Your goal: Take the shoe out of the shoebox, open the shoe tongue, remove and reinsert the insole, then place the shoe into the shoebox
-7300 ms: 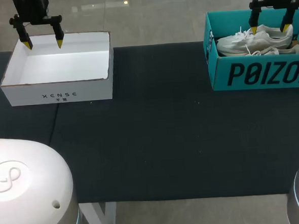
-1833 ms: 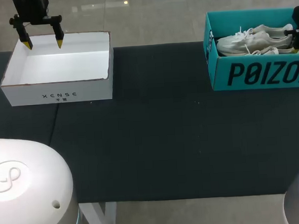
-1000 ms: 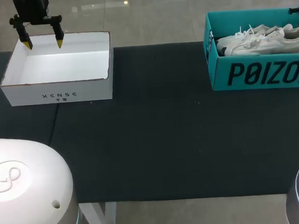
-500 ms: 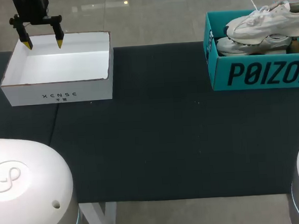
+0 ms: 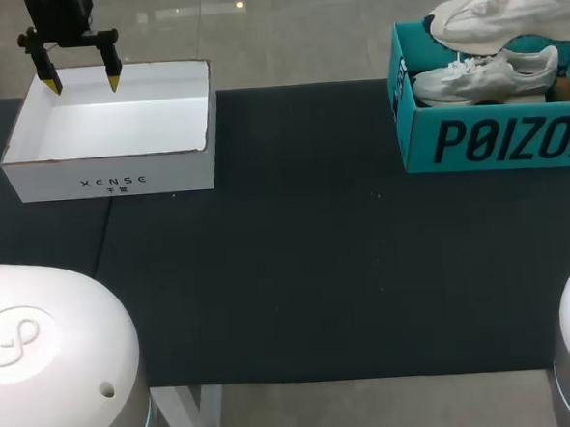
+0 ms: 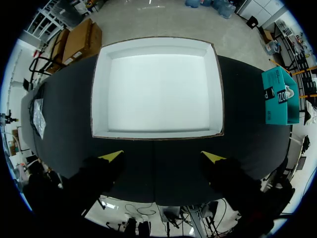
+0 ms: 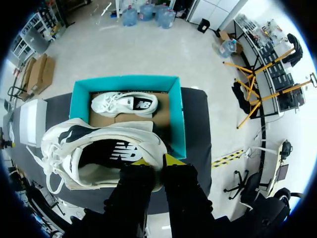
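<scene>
Table (image 5: 298, 271) under black matting, bearing the teal shoebox (image 5: 493, 138). White open box (image 5: 108, 171) stands well apart from the shoebox, off to its left. The left gripper (image 5: 83, 84) hovers above that box's far edge, fingers spread and grasping nothing. White sneaker (image 5: 505, 11) hangs just above the shoebox, clear of its rim, its heel collar pinched in the clenched right gripper (image 7: 156, 160). The twin sneaker (image 5: 480, 76) lies inside the shoebox. The held shoe is judged light, with a soft upper and loose laces that may snag. Its toe may sag and swing from a heel hold, so the firmer heel counter or midsole offers surer purchase.
</scene>
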Robot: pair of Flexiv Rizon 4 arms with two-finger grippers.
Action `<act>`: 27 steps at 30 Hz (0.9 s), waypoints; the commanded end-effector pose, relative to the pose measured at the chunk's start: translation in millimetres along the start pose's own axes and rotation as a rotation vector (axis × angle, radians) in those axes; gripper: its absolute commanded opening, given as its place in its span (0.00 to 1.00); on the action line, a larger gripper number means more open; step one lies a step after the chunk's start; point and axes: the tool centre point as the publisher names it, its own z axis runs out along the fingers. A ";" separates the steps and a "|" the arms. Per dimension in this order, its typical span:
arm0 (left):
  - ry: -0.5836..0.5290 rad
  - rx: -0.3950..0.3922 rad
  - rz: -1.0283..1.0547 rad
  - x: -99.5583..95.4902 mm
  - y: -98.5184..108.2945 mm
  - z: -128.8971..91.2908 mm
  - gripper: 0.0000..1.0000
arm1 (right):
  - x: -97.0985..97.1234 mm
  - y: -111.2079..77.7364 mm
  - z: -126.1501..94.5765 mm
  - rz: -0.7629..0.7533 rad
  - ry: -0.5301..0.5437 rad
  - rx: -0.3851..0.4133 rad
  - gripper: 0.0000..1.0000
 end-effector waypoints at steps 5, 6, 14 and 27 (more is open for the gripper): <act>-0.001 0.000 0.000 0.2 -0.1 0.1 1.00 | -1.1 1.5 -1.6 0.000 0.001 0.003 0.00; -0.001 0.000 0.000 0.2 -0.1 0.1 1.00 | -1.1 1.5 -1.6 0.000 0.001 0.003 0.00; -0.001 0.000 0.000 0.2 -0.1 0.1 1.00 | -1.1 1.5 -1.6 0.000 0.001 0.003 0.00; -0.001 0.000 0.000 0.2 -0.1 0.1 1.00 | 99.8 -95.7 -26.8 0.007 0.018 -0.016 0.00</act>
